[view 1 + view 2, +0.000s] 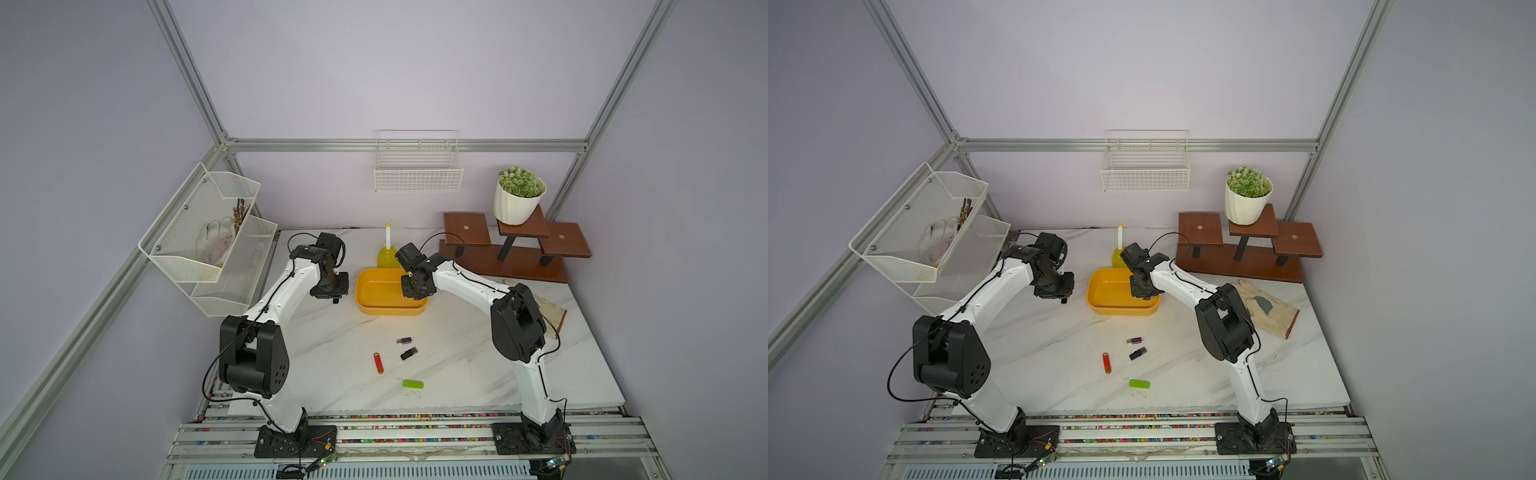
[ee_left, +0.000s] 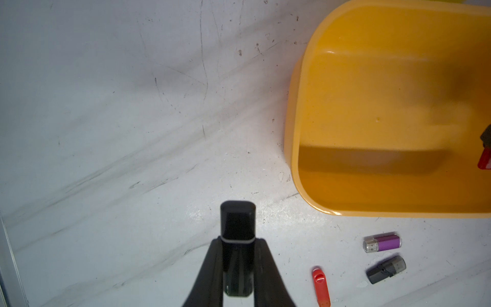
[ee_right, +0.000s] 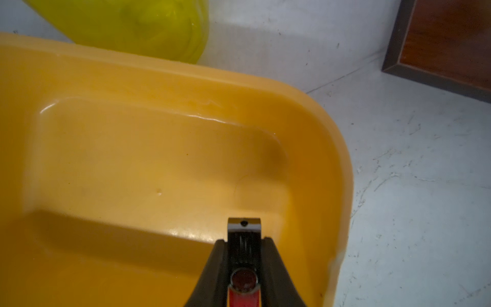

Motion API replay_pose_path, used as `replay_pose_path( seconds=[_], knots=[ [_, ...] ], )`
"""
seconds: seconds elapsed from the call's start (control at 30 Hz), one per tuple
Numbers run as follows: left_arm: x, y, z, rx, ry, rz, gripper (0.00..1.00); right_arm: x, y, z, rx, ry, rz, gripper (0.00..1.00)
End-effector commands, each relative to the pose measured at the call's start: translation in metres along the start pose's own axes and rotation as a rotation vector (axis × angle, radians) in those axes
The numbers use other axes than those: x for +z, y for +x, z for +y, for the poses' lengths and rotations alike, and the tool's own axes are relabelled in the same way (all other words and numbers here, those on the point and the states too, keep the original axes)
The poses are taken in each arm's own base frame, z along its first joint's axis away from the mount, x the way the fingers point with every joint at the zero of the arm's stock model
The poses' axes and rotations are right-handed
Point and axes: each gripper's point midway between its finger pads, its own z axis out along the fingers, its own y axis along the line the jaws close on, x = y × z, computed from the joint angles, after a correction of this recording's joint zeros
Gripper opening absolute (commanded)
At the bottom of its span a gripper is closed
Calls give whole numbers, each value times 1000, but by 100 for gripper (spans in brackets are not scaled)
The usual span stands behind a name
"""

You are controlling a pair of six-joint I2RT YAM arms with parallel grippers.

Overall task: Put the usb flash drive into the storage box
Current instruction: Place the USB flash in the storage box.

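Black plastic, the usb flash drive (image 2: pixel 237 220) looks light, stiff and slick, best pinched across its sides, as the left end effector (image 2: pixel 239 242) has it, above the worktop (image 2: pixel 106 133) beside the storage box (image 2: pixel 295 133). Over that box the right end effector (image 3: pixel 244 240) clamps a red flash drive (image 3: pixel 244 249).

No readable text, brand, number or sign in any view. Small pale mark on black wrist housing (image 1: pixel 306 249) of left arm, too small to make out. Purple flash drive (image 2: pixel 382 242), red flash drive (image 2: pixel 321 284), storage box (image 2: pixel 292 133) — plain surfaces, no legible print.
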Motion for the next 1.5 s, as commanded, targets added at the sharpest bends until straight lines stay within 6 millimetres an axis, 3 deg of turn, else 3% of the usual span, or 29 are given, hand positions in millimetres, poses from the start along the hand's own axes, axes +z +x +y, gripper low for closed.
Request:
replay_pose_path(
  seconds=[0.0, 0.33, 0.57, 0.6, 0.63, 0.77, 0.97, 1.1, 1.33, 1.47],
  knots=[
    [-6, -11, -4, 14, 25, -21, 0, 7, -14, 5, -2, -20, -41, 0],
    [-5, -14, -9, 13, 48, -20, 0, 37, -12, 3, -3, -14, -12, 0],
    [-4, -14, -11, 15, 56, -19, 0, 46, -14, 3, -5, -5, -9, 0],
    [-5, -14, -10, 14, 55, -19, 0, 47, -14, 3, -7, -6, -9, 2],
    [-5, -14, -11, 13, 58, -19, 0, 46, -15, 3, -6, -5, -11, 17],
    [-5, -15, -12, 14, 63, -20, 0, 43, -18, 0, -5, 7, -21, 37],
    [-6, -17, -16, 18, 82, -20, 0, 42, -21, -4, 0, 11, -23, 42],
    [-9, -20, -21, 24, 94, -30, 0, 15, -37, -4, 18, -12, -96, 42],
    [-16, -31, -35, 37, 127, -55, 0, -64, -73, -1, 50, -94, -256, 42],
    [-14, -35, -52, 56, 147, -53, 0, -106, -85, -11, 77, -106, -337, 43]
  ],
)
